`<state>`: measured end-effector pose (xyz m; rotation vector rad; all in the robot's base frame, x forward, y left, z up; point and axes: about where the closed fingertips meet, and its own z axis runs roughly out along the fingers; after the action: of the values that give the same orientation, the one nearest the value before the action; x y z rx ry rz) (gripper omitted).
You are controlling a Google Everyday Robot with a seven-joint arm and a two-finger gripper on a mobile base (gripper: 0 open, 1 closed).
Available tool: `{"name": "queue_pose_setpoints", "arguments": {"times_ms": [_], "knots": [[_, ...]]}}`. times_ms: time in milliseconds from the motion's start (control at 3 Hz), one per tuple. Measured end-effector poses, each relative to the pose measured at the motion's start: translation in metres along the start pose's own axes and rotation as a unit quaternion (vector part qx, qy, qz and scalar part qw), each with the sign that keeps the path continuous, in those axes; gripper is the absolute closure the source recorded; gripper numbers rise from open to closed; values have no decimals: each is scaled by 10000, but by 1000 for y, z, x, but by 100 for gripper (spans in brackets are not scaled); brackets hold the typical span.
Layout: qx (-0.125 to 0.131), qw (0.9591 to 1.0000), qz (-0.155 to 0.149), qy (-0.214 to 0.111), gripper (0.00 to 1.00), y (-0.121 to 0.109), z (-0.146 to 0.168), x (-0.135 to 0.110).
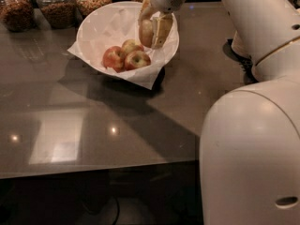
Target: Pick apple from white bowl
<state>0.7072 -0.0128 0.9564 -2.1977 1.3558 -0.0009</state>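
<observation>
The white bowl (96,25), lined with crinkled white paper, stands on the grey table at the back centre. My gripper (153,28) hangs over the bowl's right side, shut on the golden-tan apple (146,32), which it holds above the other fruit and clear of it. Three apples lie in the bowl below and to the left: a redder one (114,58), one beside it (138,60) and a smaller pale one behind (131,45).
Several glass jars of nuts and snacks (56,6) line the table's back edge, left of the bowl. My white arm and body (253,144) fill the right side. A dark object (240,57) lies on the table by the arm. The table's front edge (93,168) runs below.
</observation>
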Motion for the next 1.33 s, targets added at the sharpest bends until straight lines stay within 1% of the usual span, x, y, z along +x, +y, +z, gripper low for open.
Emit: {"name": "queue_pose_setpoints", "arguments": {"times_ms": [333,667,1000,1333], "knots": [[194,9998,-81,-74,100,-8,-17,-8],[302,9991,-152,-270,100,-10,-32,-17],[307,9968,-36,-738,81,-1,-28,-16],[321,9966,-39,-760,57,-3,-26,-17]]}}
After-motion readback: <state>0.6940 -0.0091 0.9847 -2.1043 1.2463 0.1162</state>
